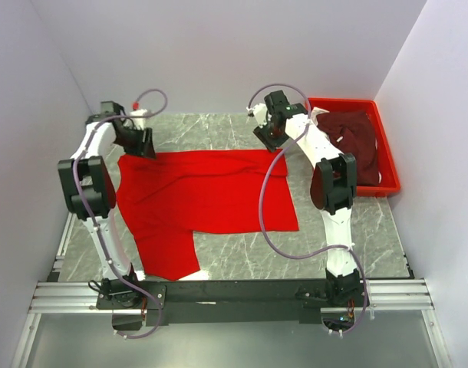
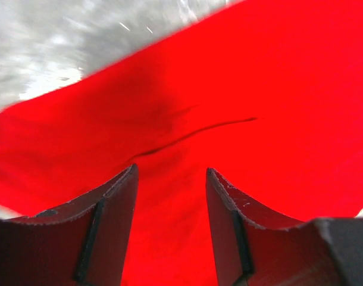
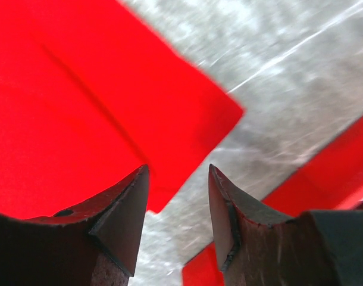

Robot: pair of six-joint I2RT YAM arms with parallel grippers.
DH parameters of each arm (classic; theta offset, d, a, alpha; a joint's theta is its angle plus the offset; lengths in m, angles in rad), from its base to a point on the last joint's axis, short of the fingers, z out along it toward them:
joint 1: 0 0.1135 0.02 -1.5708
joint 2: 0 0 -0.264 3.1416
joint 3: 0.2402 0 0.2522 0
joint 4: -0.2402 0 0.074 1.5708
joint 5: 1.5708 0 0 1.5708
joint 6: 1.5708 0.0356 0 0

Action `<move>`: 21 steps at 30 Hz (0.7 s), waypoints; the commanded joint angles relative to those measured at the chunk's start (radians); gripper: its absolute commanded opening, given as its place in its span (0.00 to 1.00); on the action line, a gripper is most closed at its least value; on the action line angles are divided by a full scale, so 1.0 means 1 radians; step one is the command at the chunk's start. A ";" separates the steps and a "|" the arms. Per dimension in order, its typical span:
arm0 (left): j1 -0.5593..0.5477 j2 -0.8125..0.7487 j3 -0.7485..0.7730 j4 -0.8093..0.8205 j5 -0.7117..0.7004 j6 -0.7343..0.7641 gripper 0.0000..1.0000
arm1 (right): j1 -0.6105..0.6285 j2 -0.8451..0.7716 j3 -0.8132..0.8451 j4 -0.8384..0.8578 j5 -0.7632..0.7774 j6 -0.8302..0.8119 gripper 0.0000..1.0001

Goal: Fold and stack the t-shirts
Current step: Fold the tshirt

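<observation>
The red shirt lies spread flat on the table, filling the middle between the two arms. Its far edge runs nearly straight from one gripper to the other. On the near side a narrower flap reaches toward the left arm's base, and the rest of the near edge ends about halfway down the table.

The left gripper hangs over the far left corner of the shirt. In the left wrist view its jaws stand apart, with nothing between them. Red cloth with one thin crease fills the view below the fingers, and a strip of table shows beyond the shirt's edge.

The right gripper hangs at the far right corner of the shirt. In the right wrist view its jaws are also apart and hold nothing. One finger sits over the red cloth, whose corner points out onto bare table. The other finger is over the table, just off the cloth. Whether the fingertips touch the surface cannot be told.

The maroon shirt lies crumpled in the red tray at the far right of the table, beside the right arm and apart from the red shirt. An edge of the tray shows in the right wrist view.
</observation>
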 commanded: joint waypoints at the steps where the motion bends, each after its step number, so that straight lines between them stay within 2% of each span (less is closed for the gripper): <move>1: -0.021 0.063 0.041 -0.056 -0.070 0.038 0.54 | -0.008 -0.015 -0.014 -0.064 -0.053 0.032 0.51; 11: -0.038 0.126 0.062 -0.082 -0.159 0.021 0.48 | -0.032 -0.021 -0.060 -0.057 -0.050 0.031 0.49; 21: -0.042 0.149 0.080 -0.043 -0.174 -0.012 0.54 | -0.044 -0.012 -0.065 -0.065 -0.050 0.020 0.48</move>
